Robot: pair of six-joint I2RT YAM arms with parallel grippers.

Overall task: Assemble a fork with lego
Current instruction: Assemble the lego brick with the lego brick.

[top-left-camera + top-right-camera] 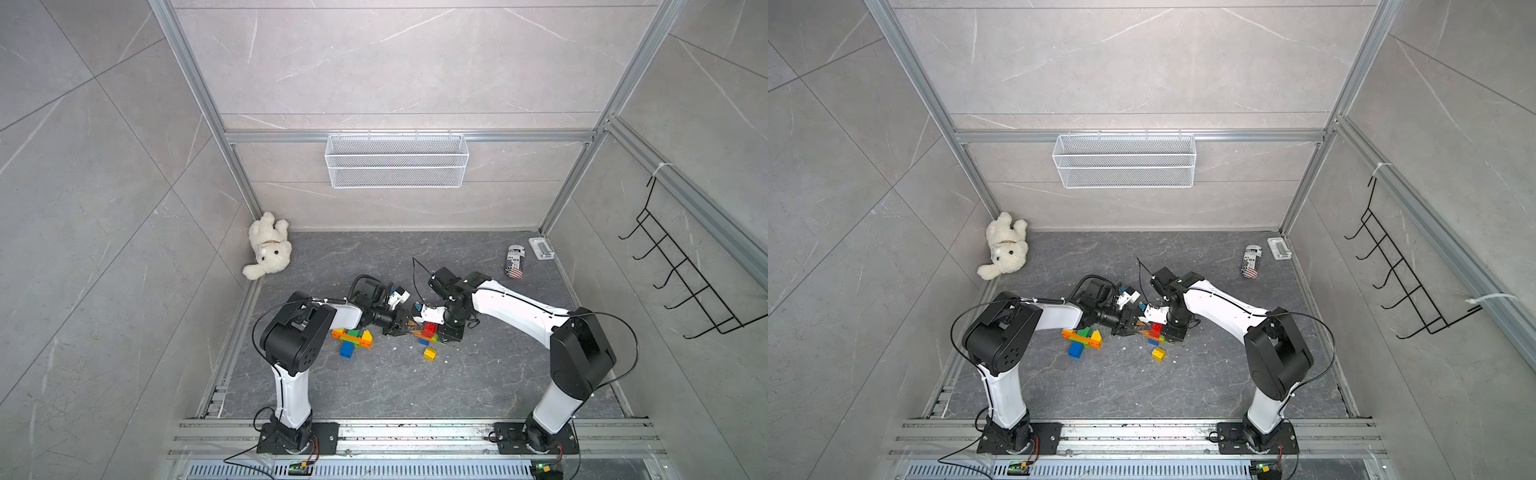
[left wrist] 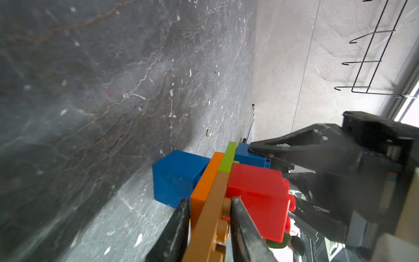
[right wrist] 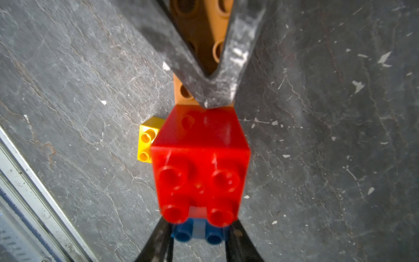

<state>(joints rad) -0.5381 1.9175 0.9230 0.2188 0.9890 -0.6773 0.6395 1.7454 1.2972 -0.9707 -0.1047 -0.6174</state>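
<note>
My left claw (image 2: 209, 205) pinches the lego plates (image 2: 210, 226); right claw (image 3: 199, 229) clamps the blue brick (image 3: 184, 234). Wrist views show this best. Can (image 1: 515, 261) print unreadable.

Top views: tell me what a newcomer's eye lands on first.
Mid-table, the left fingers and right fingers clamp one lego assembly with a red brick. Another bright brick cluster lies beside it, and a white teddy bear slumps in the far left corner.

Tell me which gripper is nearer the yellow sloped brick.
Left. The left gripper, clamped on the brick assembly, sits just beside the yellow sloped brick; the right gripper holds that assembly's far end, farther away.
</note>
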